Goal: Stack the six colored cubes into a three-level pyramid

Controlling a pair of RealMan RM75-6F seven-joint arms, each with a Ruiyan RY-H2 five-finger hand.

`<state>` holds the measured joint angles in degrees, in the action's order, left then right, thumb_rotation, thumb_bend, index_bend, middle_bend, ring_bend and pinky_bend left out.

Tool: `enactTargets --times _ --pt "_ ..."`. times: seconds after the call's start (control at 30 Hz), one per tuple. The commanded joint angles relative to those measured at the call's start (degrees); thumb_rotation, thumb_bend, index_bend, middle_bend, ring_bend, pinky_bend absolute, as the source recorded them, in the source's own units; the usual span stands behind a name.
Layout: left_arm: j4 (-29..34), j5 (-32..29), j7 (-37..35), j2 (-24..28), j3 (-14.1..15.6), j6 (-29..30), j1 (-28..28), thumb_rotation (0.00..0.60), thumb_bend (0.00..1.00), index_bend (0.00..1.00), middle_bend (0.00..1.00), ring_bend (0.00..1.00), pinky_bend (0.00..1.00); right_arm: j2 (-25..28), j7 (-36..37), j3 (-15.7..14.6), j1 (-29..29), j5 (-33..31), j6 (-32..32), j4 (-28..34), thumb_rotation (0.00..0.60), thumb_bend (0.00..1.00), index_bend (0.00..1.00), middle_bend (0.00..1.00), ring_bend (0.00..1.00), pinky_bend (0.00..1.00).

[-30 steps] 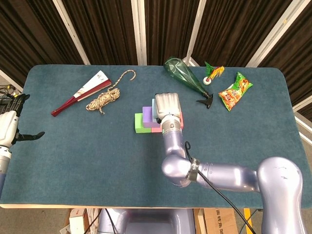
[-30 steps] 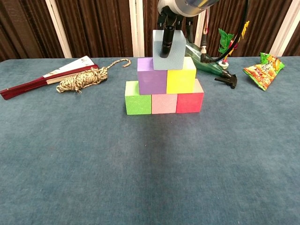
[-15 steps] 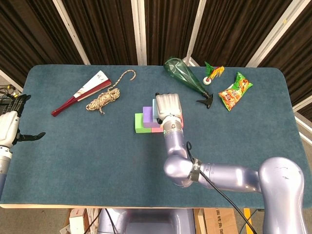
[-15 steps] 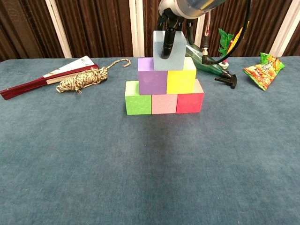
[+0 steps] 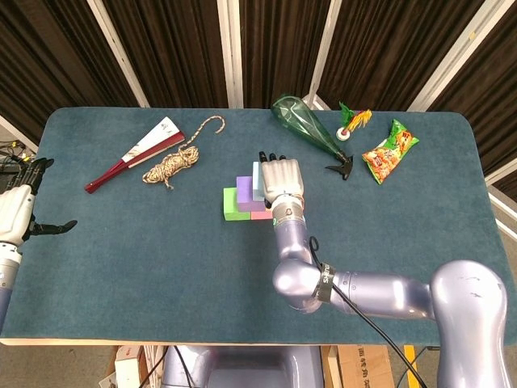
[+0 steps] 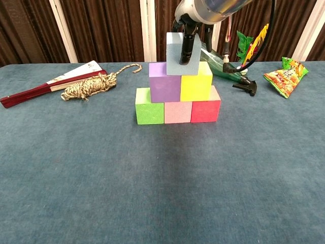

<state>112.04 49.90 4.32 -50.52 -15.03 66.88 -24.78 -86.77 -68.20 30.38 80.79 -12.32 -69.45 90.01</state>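
Your pyramid stands mid-bench point(image 6: 152, 193): green cube point(image 6: 149, 112), pink cube point(image 6: 177, 112) and red cube point(image 6: 205, 110) touching in a row at the bottom, purple cube point(image 6: 164, 87) and yellow cube point(image 6: 196, 86) side by side on them, and the blue cube point(image 6: 177, 56) on top, straddling the seam between purple and yellow. In the head view only green point(image 5: 231, 204), purple point(image 5: 244, 189), a strip of pink point(image 5: 259, 214) and a sliver of blue point(image 5: 255, 181) show beside your arm.

Your right hand point(image 6: 195, 28) is over the top of the stack. One dark finger point(image 6: 186, 48) runs down the blue cube's front face and lies against it; others hang behind the cube. From these views you cannot tell whether the fingers are clamping the cube or only touching it. From above, the right hand point(image 5: 279, 179) covers most of the upper cubes.

Your left hand point(image 5: 18, 212) is at the far left edge of the bench, well apart from the stack, fingers spread and holding nothing.

Behind the stack to the left lie a folded fan point(image 6: 51, 81) and a rope coil point(image 6: 86, 86), touching. Behind to the right are a green bottle point(image 5: 305, 126) on its side, a small black object point(image 6: 245, 86) just beside it, a shuttlecock-like toy point(image 5: 353, 123) and a snack bag point(image 6: 285, 76).
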Motion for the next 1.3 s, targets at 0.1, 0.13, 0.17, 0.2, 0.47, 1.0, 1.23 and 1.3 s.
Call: enactTargets --times 0.1,0.13,0.17,0.2,0.47,1.0,1.23,1.3 --pt "0.2 0.2 0.0 0.1 0.0 0.1 0.0 0.600 0.13 0.00 0.00 0.02 0.05 0.1 0.4 0.3 0.1 0.2 -0.5 0.5 0.600 0.35 0.00 0.12 0.17 0.40" --pt "0.2 0.2 0.0 0.1 0.0 0.1 0.1 0.600 0.13 0.00 0.00 0.02 0.05 0.2 0.3 0.3 0.1 0.2 -0.7 0.7 0.600 0.35 0.00 0.12 0.16 0.40" --pt "0.3 0.3 -0.1 0.1 0.0 0.1 0.1 0.600 0.13 0.00 0.00 0.02 0.05 0.3 0.3 0.3 0.1 0.1 -0.8 0.9 0.600 0.35 0.00 0.11 0.15 0.40" --pt "0.3 0.3 -0.1 0.1 0.0 0.1 0.1 0.600 0.13 0.00 0.00 0.02 0.05 0.4 0.2 0.4 0.1 0.0 -1.0 1.1 0.600 0.35 0.00 0.10 0.15 0.39" --pt "0.5 0.5 -0.1 0.2 0.1 0.2 0.1 0.600 0.13 0.00 0.00 0.02 0.05 2.2 -1.6 0.5 0.2 -1.7 -3.0 4.7 0.600 0.35 0.00 0.01 0.06 0.32" --pt "1.0 1.7 1.1 -0.2 0.5 1.7 0.5 0.600 0.13 0.00 0.00 0.01 0.05 14.0 5.6 -6.4 -9.2 16.7 -11.3 24.7 0.600 0.35 0.00 0.00 0.00 0.21" --pt "1.3 5.0 2.0 -1.6 1.1 4.6 1.2 0.600 0.13 0.00 0.00 0.01 0.05 19.2 19.4 -14.1 -21.2 35.0 -13.0 26.7 0.600 0.35 0.00 0.00 0.00 0.21" --pt "1.4 5.9 2.5 -2.0 1.4 5.2 1.4 0.600 0.13 0.00 0.00 0.00 0.05 19.8 23.4 -15.5 -24.1 38.4 -13.3 26.2 0.600 0.35 0.00 0.00 0.00 0.20"
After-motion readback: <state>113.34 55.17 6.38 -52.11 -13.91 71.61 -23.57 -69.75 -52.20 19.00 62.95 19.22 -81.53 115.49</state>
